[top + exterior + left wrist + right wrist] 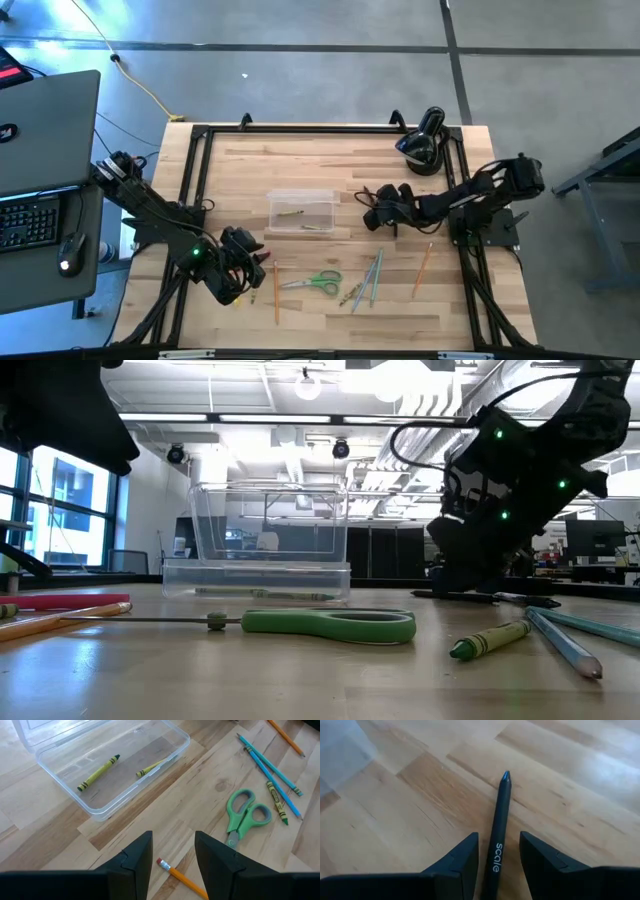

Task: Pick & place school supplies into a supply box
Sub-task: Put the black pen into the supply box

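The clear supply box (pixel 300 210) stands mid-table with two yellow-green crayons (pixel 98 772) lying on its floor. My right gripper (pixel 498 838) is low, just right of the box, and open. Its fingers stand on either side of a black pen (pixel 501 815) that lies flat on the wood, and I see no touch. My left gripper (pixel 173 838) hovers open near the front left, above the eraser end of an orange pencil (pixel 182 879). Green-handled scissors (pixel 318 282) lie flat near the front edge.
Two blue pencils and a crayon (pixel 368 277) and another orange pencil (pixel 423 268) lie front right. A black rounded device (pixel 422 145) sits at the far right corner. A black frame rail (pixel 195 170) borders the table, and a laptop (pixel 40 130) stands beyond its left edge.
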`<act>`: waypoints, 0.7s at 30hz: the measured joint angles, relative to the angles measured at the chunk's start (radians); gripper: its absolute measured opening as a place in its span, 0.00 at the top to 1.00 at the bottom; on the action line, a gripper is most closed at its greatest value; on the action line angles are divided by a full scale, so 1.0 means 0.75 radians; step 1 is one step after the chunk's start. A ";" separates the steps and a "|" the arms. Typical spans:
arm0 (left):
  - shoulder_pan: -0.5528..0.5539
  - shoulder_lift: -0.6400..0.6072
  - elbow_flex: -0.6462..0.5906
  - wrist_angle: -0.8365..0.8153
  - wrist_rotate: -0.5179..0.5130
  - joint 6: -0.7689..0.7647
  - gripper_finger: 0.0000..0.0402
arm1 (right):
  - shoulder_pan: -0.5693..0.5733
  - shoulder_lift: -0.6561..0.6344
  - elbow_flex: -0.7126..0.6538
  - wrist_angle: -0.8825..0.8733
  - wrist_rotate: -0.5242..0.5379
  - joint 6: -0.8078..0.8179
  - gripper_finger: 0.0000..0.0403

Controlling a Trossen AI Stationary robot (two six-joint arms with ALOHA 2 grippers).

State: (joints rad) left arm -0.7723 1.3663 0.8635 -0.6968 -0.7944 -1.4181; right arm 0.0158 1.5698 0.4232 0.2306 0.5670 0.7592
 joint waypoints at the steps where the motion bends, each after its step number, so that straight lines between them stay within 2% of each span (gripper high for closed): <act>1: 0.000 0.000 0.000 0.000 0.000 0.000 0.55 | 0.000 0.020 0.001 0.017 0.007 -0.001 0.70; 8: 0.000 0.000 0.000 0.000 0.002 0.000 0.55 | 0.005 0.107 0.005 0.082 0.058 -0.006 0.70; 14: 0.000 0.000 0.000 -0.001 0.002 0.000 0.55 | 0.070 0.115 0.004 0.075 0.116 -0.139 0.70; 21: 0.000 0.000 0.000 -0.001 -0.001 0.000 0.55 | 0.092 0.129 0.002 0.094 0.135 -0.060 0.70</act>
State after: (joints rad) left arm -0.7723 1.3663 0.8635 -0.6971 -0.7952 -1.4181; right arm 0.0851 1.6669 0.4248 0.3013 0.6686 0.7141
